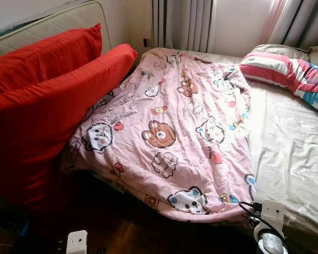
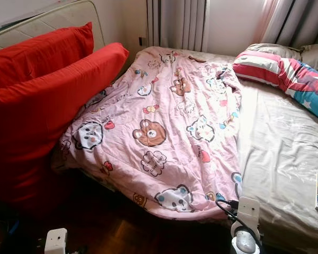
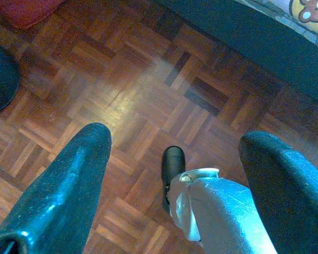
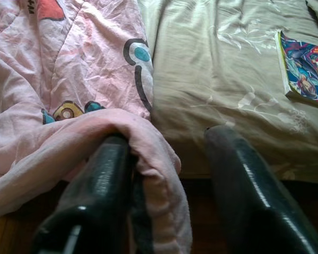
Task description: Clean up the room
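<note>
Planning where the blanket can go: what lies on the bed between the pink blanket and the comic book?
Only bare beige sheet separates the pink blanket from the comic book, seen in the right wrist view.

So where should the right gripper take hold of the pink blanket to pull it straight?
Probably at the hanging corner of the pink blanket, coming from the foot of the bed. There the edge folds into a thick roll draped over one finger of the open right gripper, so it could close on it.
</note>
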{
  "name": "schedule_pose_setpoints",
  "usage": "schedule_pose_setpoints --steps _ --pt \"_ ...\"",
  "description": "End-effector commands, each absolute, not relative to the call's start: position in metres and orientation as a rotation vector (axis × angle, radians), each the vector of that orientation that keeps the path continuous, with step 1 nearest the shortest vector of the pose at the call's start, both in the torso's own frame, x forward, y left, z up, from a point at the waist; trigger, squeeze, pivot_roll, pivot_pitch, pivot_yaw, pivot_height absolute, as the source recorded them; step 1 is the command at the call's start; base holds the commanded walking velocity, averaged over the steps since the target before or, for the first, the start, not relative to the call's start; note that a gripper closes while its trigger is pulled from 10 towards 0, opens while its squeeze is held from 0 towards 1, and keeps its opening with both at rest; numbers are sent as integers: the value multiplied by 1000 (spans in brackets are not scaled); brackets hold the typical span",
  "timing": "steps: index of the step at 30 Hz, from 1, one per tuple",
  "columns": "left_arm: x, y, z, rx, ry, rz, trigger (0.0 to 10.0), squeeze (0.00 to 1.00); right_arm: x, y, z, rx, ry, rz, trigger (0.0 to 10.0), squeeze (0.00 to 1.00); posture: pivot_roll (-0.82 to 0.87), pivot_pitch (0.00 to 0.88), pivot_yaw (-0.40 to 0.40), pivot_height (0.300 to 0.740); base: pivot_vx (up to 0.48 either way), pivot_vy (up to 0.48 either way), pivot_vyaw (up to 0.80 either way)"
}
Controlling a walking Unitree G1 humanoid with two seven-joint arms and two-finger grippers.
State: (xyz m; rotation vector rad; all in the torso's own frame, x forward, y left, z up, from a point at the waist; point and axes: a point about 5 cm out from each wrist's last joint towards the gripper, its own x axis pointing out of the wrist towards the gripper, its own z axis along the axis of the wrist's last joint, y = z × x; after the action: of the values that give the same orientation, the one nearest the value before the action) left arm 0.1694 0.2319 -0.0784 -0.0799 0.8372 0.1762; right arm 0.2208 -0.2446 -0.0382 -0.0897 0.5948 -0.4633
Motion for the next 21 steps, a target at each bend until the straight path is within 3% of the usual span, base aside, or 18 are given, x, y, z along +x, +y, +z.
schedule_pose_setpoints --steps 1,4,6,11,21 --pt "167 235 -79 -83 849 190 10000 0 223 -244 -36 -87 577 -465 10000 1000 18 27 -7 740 0 0 0" --pt "167 235 -79 -83 849 190 10000 0 222 -244 -38 -103 606 -460 10000 1000 18 27 -7 740 0 0 0" --pt "166 235 -79 -82 850 187 10000 0 209 -242 -53 -24 757 -493 10000 1000 13 25 -6 740 0 0 0" --pt "166 235 -80 -83 850 187 10000 0 192 -228 -71 -148 937 -271 10000 1000 17 24 -9 740 0 0 0" --pt "161 238 -80 -86 856 195 10000 0 185 -233 -75 -257 1001 -221 10000 996 16 23 -11 740 0 0 0"
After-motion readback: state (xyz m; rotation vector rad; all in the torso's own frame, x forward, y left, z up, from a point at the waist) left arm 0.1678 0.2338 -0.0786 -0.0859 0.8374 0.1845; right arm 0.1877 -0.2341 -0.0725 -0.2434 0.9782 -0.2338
